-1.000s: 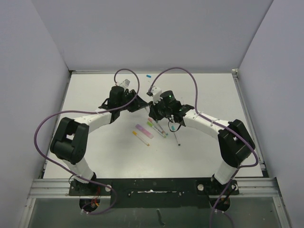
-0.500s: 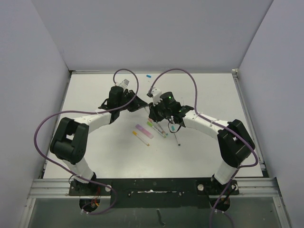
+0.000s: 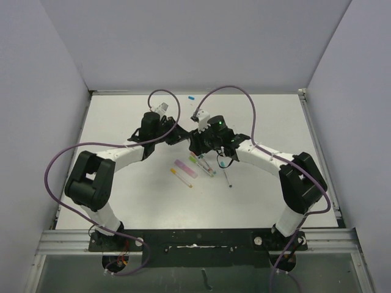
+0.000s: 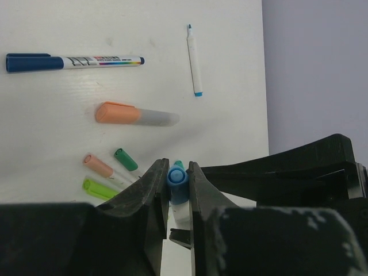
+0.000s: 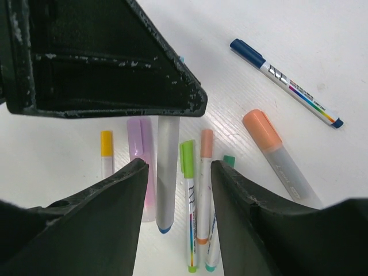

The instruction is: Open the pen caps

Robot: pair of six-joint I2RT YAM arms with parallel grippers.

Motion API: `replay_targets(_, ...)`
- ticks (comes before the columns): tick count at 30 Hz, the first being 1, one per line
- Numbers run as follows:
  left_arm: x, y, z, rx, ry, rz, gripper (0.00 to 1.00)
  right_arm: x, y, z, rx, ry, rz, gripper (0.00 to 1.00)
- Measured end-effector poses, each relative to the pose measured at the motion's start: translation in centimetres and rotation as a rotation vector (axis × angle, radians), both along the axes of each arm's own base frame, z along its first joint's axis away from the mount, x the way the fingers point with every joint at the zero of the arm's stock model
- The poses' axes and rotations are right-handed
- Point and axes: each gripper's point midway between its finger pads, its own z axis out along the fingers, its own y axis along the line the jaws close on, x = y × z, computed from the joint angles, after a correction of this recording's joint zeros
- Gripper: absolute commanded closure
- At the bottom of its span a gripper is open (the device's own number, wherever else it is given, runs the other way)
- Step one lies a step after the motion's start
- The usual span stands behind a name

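My left gripper (image 4: 175, 168) is shut on a pen's blue cap (image 4: 177, 184), and the white barrel runs back between the fingers. In the right wrist view that barrel (image 5: 167, 172) hangs down from the left gripper, blue end lowest. It sits between the spread fingers of my open right gripper (image 5: 178, 167) without touching either. From above, the left gripper (image 3: 181, 135) and right gripper (image 3: 194, 144) meet nose to nose over the pens (image 3: 204, 165). Below lie a lime-capped pen (image 5: 188, 195), a salmon-capped pen (image 5: 205, 184) and a teal-capped pen (image 5: 229, 161).
A lilac highlighter (image 5: 141, 167) and a yellow-capped pen (image 5: 106, 152) lie on the left. An orange highlighter (image 5: 276, 155) and a dark-blue-capped pen (image 5: 284, 80) lie on the right. An uncapped white pen (image 4: 194, 60) lies nearer the wall. A small blue piece (image 3: 191, 97) lies at the table's far edge.
My right gripper's fingers have come apart off the barrel. My left gripper has closed on the blue-capped end and holds the pen alone.
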Motion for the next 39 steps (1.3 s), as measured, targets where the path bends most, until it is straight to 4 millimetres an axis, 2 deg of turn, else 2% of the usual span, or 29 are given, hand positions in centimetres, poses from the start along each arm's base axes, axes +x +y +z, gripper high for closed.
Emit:
replay_targets(6,-0.4,-0.6,0.3,-0.01,-0.007,-0.022,1.0,0.6,0.5,-0.4,0.036,0.019,0.002,0.64)
replay_targets(11,-0.4,-0.6,0.3,-0.01,-0.01,-0.024,1.0,0.4,1.1,-0.6,0.064,0.048,0.021,0.97)
replay_targets(12,-0.3,-0.6,0.3,-0.009,-0.013,-0.024,1.0,0.3,1.1,-0.6,0.066,0.05,0.021,1.0)
replay_targets(21,0.3,0.1,0.7,0.021,-0.009,-0.023,1.0,0.5,1.3,-0.2,0.094,0.051,0.028,1.0)
replay_targets(29,0.9,0.8,2.8,-0.035,0.041,-0.085,1.0,0.6,1.1,2.5,0.162,-0.046,0.026,1.0)
replay_targets(31,3.2,2.7,3.1,0.0,-0.002,-0.007,1.0,-0.5,-0.2,1.7,0.13,-0.004,0.018,1.0)
replay_targets(33,6.1,6.4,3.1,0.031,-0.027,0.113,1.0,-1.5,-1.8,0.5,0.094,0.047,0.001,1.0)
replay_targets(35,7.8,9.6,2.9,0.059,-0.035,0.209,1.0,-1.8,-2.6,-0.3,0.071,0.078,-0.01,1.0)
replay_targets(37,8.5,11.1,2.7,0.076,-0.039,0.254,1.0,-1.9,-3.3,-0.7,0.052,0.095,-0.02,1.0)
replay_targets(39,8.5,11.4,2.4,0.099,-0.034,0.261,1.0,-1.6,-4.2,-1.1,0.031,0.102,-0.049,1.0)
